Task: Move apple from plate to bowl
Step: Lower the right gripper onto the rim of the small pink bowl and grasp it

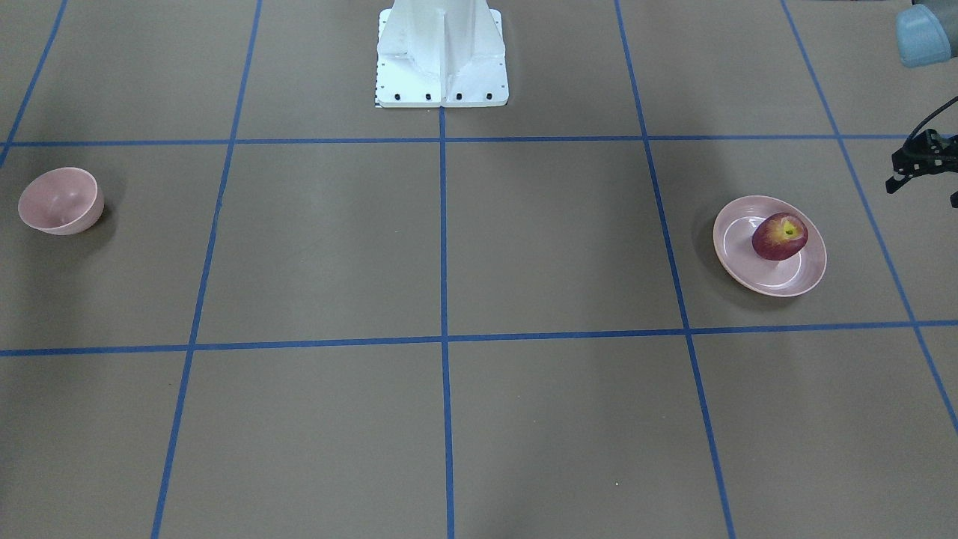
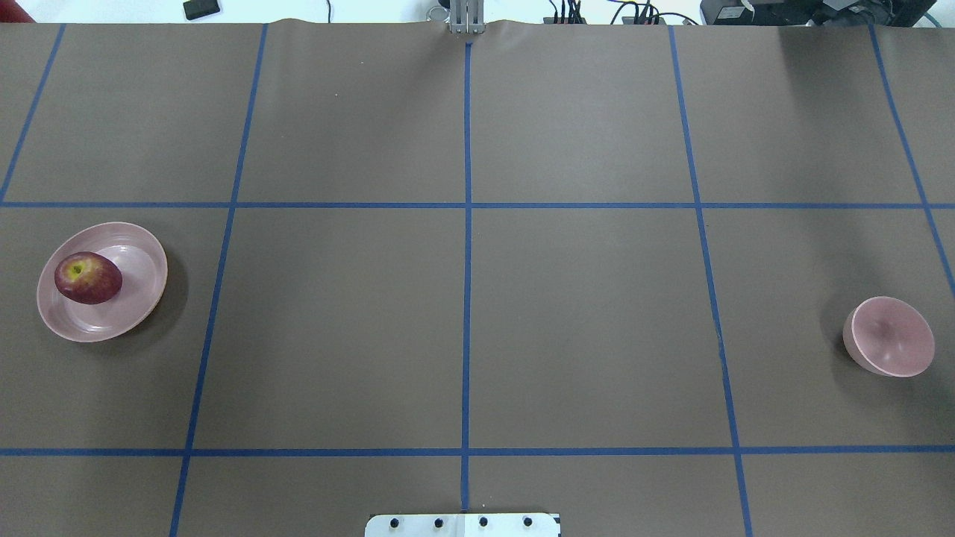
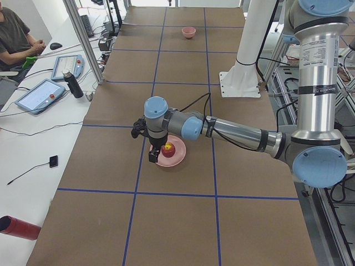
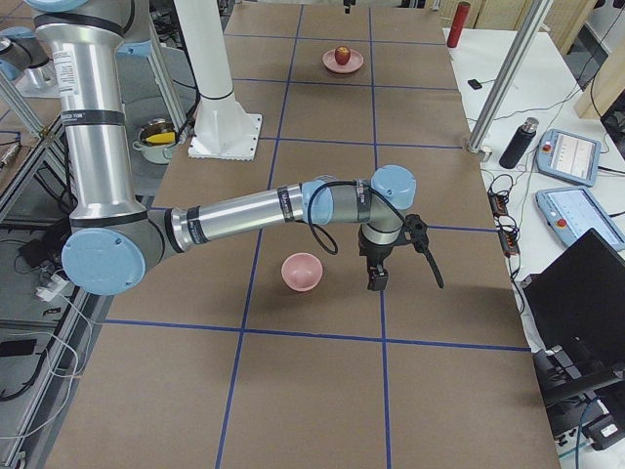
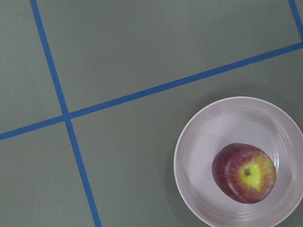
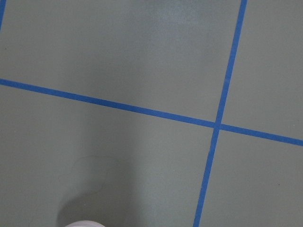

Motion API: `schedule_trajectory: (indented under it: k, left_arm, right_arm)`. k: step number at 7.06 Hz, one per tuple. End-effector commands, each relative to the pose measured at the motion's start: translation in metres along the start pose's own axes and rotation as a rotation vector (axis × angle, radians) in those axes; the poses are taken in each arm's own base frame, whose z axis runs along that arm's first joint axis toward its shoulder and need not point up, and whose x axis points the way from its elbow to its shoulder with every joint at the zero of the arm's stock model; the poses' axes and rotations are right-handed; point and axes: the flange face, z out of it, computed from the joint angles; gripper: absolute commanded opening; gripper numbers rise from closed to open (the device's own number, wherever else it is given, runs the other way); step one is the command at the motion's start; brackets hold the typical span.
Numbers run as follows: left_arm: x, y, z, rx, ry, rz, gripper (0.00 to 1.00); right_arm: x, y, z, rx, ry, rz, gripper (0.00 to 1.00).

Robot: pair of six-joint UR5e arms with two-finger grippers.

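The dark red apple lies on the shallow pink plate at the robot's left end of the table. Both show in the overhead view, apple on plate, and in the left wrist view, apple on plate. The deep pink bowl stands empty at the far right end. My left gripper hangs just beside the plate's outer edge; only a black part shows at the front view's edge, and the gripper is wide open. My right gripper hovers beside the bowl; I cannot tell its state.
The white robot base stands mid-table at the robot's edge. Blue tape lines divide the brown table into squares. A side table holds tablets, a bottle and a red cylinder; a person sits there.
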Motion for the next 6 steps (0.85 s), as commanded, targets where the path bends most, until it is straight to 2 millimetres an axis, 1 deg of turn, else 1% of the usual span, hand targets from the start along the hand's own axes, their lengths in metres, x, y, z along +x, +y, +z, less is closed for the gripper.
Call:
schedule_trajectory:
  k: [1,3,5,6]
  left_arm:
    - [-0.005,0.013,0.006,0.002,0.003,0.002,0.98]
    - [-0.007,0.016,0.007,0.006,0.002,0.0,0.98]
    - [-0.006,0.018,0.006,0.006,0.002,-0.001,0.98]
    - [-0.006,0.018,0.006,0.007,0.002,0.0,0.98]
  right_arm:
    - [-0.008,-0.003,0.006,0.004,-0.003,-0.027,1.0]
    - [-0.012,-0.004,0.008,0.009,-0.007,-0.043,1.0]
    - [-0.02,-0.005,0.012,0.004,-0.015,-0.062,1.0]
    - [-0.019,0.0,0.018,0.021,-0.03,-0.084,1.0]
